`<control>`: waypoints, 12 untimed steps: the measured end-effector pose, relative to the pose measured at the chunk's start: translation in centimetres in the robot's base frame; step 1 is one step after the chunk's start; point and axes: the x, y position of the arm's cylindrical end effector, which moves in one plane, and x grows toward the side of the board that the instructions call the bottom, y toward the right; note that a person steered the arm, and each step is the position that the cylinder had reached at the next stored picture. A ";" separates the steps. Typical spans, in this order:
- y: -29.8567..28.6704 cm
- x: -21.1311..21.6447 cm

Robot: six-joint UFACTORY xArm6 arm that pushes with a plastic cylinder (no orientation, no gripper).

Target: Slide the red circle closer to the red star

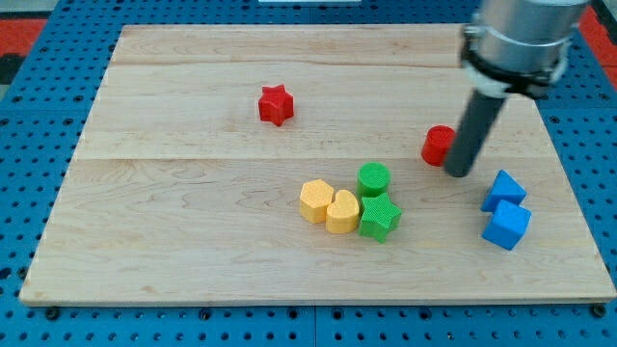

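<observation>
The red circle (438, 145) lies on the wooden board right of centre. The red star (276, 104) lies far to its left, a little higher in the view. My tip (459, 173) stands just right of the red circle, touching or nearly touching its right side. The dark rod hides part of the circle's right edge.
A green circle (374, 179), a green star (379, 217), a yellow heart (342, 212) and a yellow hexagon (315, 200) cluster at the lower middle. Two blue blocks (504, 189) (506, 226) lie at the lower right. The board (193, 241) ends at a blue pegboard border.
</observation>
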 end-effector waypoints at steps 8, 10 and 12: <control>-2.7 -4.2; 3.4 -3.1; -9.5 -5.8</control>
